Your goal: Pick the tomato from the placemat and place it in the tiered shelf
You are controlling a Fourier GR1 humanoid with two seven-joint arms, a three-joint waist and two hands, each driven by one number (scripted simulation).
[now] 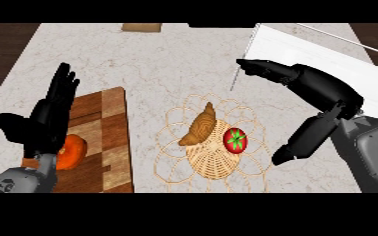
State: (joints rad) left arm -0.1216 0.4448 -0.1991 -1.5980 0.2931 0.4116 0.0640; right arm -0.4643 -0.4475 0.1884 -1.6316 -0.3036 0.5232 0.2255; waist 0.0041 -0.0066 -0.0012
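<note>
Head view: unlabelled tomato (235, 140) on placemat (177, 172)

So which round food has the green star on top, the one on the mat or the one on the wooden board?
The red tomato on the woven placemat, beside the croissant. The orange fruit on the wooden board shows no green top.

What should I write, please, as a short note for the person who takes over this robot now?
Left robot hand: open, fingers up, resting over the wooden board at the view's left.
Right robot hand: open, holding nothing, to the right of the placemat.
Tomato: on the placemat, beside a croissant.
White tiered shelf: behind the right robot hand.
Done: nothing yet.
Left: grasp the tomato, place it in the shelf.
</note>
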